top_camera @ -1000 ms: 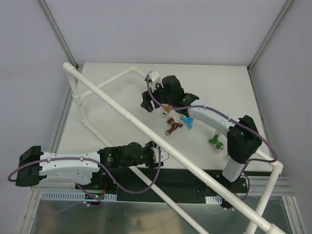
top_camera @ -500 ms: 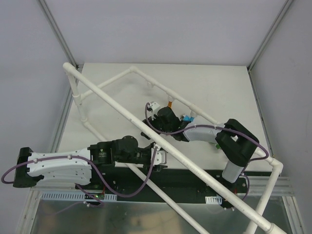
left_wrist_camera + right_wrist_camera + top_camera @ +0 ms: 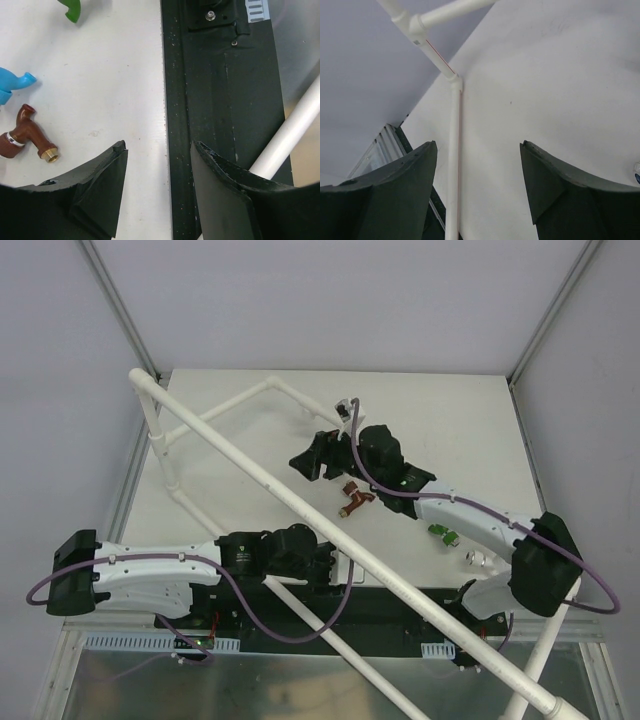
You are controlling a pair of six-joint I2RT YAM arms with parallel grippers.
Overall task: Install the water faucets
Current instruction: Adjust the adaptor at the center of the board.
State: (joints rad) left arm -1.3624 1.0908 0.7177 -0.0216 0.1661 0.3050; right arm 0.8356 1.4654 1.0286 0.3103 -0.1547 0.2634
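Observation:
A brown faucet (image 3: 352,498) lies on the white table (image 3: 450,430) just right of the long diagonal pipe (image 3: 250,470). A green faucet (image 3: 440,534) lies further right, beside my right forearm. In the left wrist view the brown faucet (image 3: 25,137), a blue faucet (image 3: 12,85) and the green faucet (image 3: 72,9) lie to the left, apart from the fingers. My left gripper (image 3: 345,575) (image 3: 159,146) is open and empty over the table's front edge. My right gripper (image 3: 305,462) (image 3: 478,145) is open and empty above the table, next to the pipe.
The white PVC pipe frame (image 3: 454,165) with elbow joints spans the table from the far left corner to the near right. A black strip (image 3: 220,100) runs along the front edge. A small silver part (image 3: 478,560) lies near the right arm's base.
My right arm pulled back toward its base, then reached out again to the far side of the diagonal pipe. My left gripper shifted slightly right. Both stay open.

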